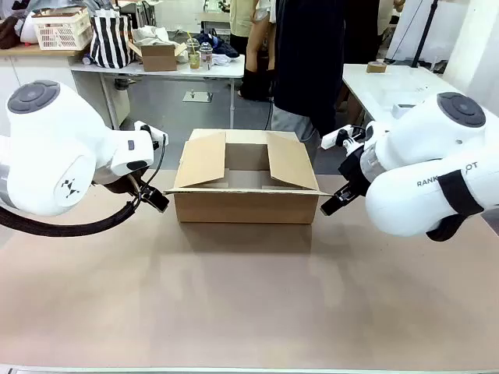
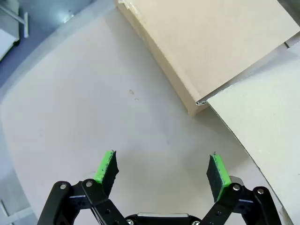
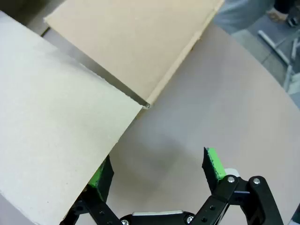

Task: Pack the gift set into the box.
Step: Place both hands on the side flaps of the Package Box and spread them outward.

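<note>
Our left gripper (image 2: 161, 169) hangs low over the brown table (image 1: 249, 304), its green-padded fingers spread wide with nothing between them. In its wrist view we see a corner of the box (image 2: 225, 42) just ahead. Our right gripper (image 3: 157, 169) is spread and empty too. In its wrist view a cardboard panel of the box overlaps one green pad (image 3: 100, 177); we cannot tell whether they touch.

From the front we see the box sitting at the middle of the table between the two grippers, with one gripper near each of its near corners. Its top is open, and the two side flaps (image 1: 203, 160) are raised at a slant. Just beyond the box a person (image 1: 308, 62) in dark clothes stands at the far edge of the table. Farther back, a white bench (image 1: 156, 72) carries a striped bag (image 1: 109, 39) and a small carton (image 1: 160, 56) with white paper.
</note>
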Robot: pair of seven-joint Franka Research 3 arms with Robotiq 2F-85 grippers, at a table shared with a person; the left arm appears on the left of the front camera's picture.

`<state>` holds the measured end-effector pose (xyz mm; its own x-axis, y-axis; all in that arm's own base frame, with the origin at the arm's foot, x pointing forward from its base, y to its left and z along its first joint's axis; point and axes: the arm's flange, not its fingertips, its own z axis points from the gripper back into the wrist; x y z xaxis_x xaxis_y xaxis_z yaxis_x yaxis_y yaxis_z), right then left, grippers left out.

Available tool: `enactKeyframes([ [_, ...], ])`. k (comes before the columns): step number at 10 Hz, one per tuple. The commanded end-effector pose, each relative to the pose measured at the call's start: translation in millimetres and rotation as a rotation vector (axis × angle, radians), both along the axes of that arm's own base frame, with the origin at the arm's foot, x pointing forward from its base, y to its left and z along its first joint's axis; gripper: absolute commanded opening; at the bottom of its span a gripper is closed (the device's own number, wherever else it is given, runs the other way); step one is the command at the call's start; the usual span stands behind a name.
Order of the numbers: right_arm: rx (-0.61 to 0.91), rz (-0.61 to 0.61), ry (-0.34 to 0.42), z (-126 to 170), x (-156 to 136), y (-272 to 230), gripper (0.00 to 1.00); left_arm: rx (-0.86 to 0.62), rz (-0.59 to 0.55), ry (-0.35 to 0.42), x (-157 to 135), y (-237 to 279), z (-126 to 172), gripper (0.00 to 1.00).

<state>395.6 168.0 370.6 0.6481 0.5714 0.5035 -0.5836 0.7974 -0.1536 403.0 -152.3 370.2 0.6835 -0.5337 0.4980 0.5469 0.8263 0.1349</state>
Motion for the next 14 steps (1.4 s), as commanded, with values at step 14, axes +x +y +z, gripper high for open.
enactKeyframes([
  [14, -0.253, 0.005, 0.410, 22, -29, -59, 1.00, 0.132, -0.084, 0.235, -32, 31, 18, 1.00],
])
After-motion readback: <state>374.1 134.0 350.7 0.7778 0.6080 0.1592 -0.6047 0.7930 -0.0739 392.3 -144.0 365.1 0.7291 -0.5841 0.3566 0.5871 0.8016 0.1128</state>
